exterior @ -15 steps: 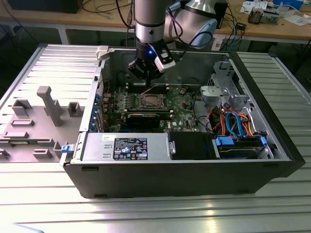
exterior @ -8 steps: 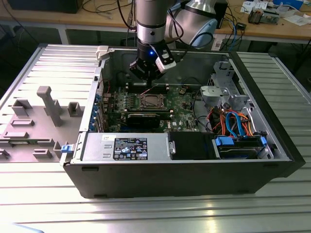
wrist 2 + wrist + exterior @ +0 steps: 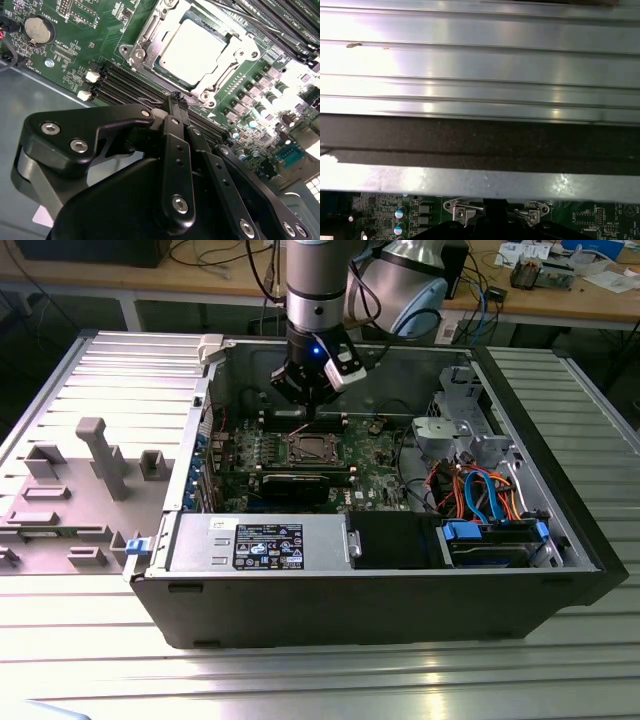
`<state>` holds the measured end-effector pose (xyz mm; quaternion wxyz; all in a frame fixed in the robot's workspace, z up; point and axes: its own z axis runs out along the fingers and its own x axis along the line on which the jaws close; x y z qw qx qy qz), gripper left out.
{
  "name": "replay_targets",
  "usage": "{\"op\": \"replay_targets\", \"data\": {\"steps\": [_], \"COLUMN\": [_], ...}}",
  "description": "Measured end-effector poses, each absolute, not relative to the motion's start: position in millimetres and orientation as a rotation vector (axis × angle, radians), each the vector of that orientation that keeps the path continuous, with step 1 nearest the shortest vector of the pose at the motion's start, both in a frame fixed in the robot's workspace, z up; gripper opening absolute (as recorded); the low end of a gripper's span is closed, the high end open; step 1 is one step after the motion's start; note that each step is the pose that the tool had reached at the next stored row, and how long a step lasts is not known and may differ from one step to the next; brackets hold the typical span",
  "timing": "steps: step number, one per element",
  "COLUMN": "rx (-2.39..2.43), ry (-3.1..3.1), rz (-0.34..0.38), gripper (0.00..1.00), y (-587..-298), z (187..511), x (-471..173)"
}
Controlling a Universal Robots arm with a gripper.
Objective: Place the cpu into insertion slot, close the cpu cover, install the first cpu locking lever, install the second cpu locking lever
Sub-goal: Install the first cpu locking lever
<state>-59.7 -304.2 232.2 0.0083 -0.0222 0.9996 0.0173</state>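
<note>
The cpu (image 3: 192, 50) lies flat in the insertion slot (image 3: 131, 52) of the green motherboard, its silver top glaring under the light. The cpu cover (image 3: 150, 35) lies down around the chip's edges. My gripper (image 3: 176, 97) hangs a short way off the socket's edge, over the black memory slots (image 3: 125, 82), with its black fingers pressed together and nothing between them. In the exterior view the gripper (image 3: 307, 405) is inside the open case, just behind the cpu (image 3: 309, 449). In the first wrist view the gripper (image 3: 495, 204) sits in front of the socket's metal brackets (image 3: 460, 210).
The case's walls (image 3: 470, 180) ring the board. A power supply (image 3: 260, 543) and a drive bay with blue and orange cables (image 3: 480, 490) fill the near and the exterior view's right side. A grey tray with raised holders lies at the exterior view's left. A coin battery (image 3: 39, 29) sits on the board.
</note>
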Motion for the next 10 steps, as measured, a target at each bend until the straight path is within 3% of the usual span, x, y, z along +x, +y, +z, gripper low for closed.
{"op": "replay_targets", "data": {"steps": [10], "rx": [-0.061], "ry": [3.126], "rz": [0.054], "gripper": [0.11], "y": [-303.3], "z": [228.6], "x": [-52.0]}}
